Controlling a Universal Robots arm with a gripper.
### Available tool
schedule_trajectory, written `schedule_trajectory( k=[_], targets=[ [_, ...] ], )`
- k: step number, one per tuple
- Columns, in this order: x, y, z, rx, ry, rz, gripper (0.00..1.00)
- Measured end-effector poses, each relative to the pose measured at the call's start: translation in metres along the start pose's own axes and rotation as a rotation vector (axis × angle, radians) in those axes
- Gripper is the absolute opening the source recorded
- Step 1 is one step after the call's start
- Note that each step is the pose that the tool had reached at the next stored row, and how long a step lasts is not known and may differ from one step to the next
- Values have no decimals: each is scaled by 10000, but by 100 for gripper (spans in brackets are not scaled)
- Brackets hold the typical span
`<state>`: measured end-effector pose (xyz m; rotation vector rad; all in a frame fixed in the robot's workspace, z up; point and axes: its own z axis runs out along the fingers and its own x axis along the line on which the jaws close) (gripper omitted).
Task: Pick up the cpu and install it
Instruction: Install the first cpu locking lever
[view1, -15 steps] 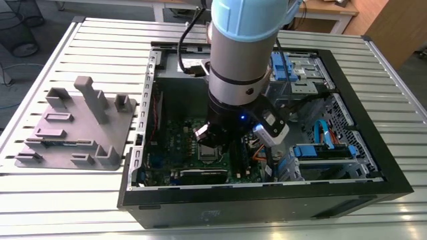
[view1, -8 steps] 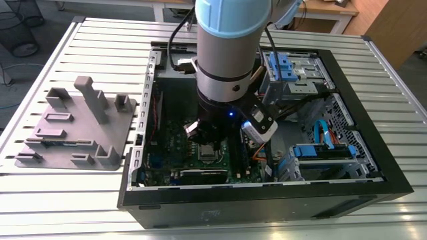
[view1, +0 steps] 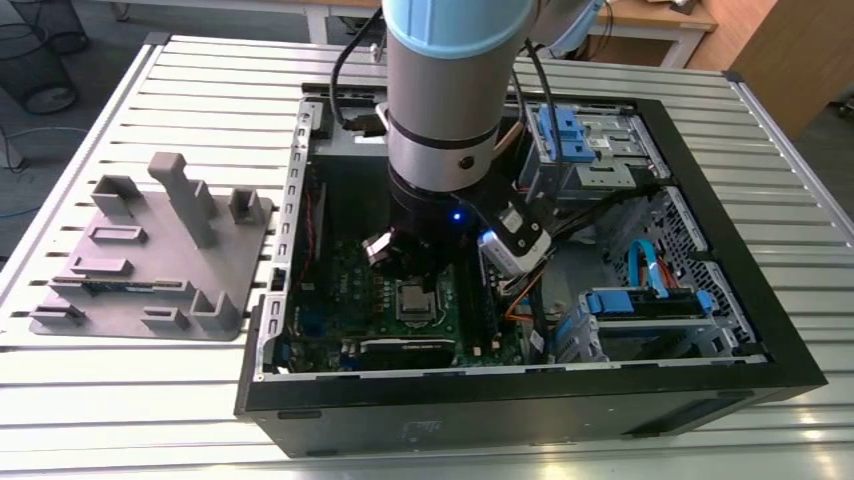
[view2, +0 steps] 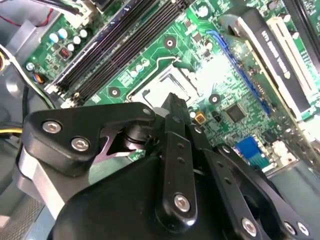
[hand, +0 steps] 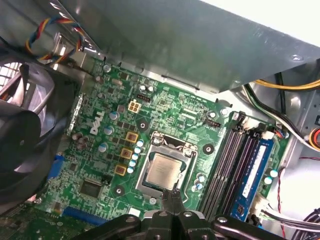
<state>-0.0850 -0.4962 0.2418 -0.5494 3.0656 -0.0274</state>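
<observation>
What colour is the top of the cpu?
Shiny silver-grey, the small square metal cpu; clearest in the first wrist view.

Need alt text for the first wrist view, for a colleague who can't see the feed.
The cpu, a silver square chip, sits in the socket on the green motherboard. The hand reaches toward the socket's near edge, with memory slots to one side and a black fan to the other.

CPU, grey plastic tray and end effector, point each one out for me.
cpu (hand: 165, 170), first wrist view, middle of its metal top.
grey plastic tray (view1: 134, 290), exterior view, flat base.
end effector (hand: 174, 196), first wrist view, between fingertips.
</observation>
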Motion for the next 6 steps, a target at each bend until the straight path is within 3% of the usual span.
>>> schedule_trajectory(
  k=[6],
  targets=[
    [1, 0, 0, 0, 0, 10, 11]
  ],
)
